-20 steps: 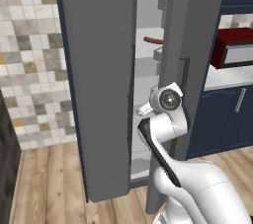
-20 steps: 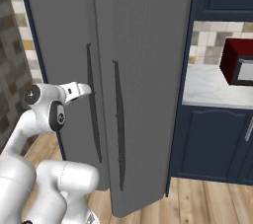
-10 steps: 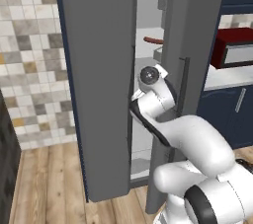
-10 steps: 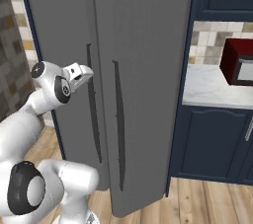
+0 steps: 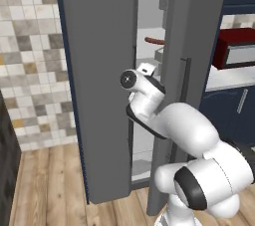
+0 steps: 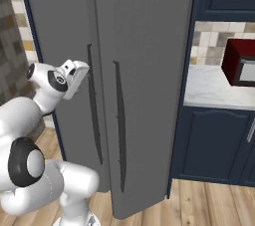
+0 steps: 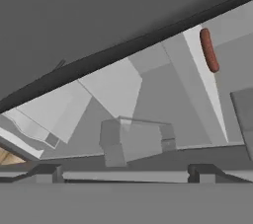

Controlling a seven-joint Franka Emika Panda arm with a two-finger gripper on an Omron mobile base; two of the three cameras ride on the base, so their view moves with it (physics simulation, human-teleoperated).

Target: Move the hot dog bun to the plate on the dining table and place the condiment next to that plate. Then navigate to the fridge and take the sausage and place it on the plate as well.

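The sausage [image 7: 209,50] lies on a white shelf [image 7: 197,75] inside the fridge [image 5: 99,70], well apart from the tool [image 7: 121,171], whose fingers stand wide apart and hold nothing.

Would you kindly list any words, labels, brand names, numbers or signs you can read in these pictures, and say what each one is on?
None: no readable text shows in any view.
The fridge doors are plain grey, with no badge or label.
The red microwave on the counter shows no legible lettering or digits.
The sausage on the fridge shelf has no wrapper or label.
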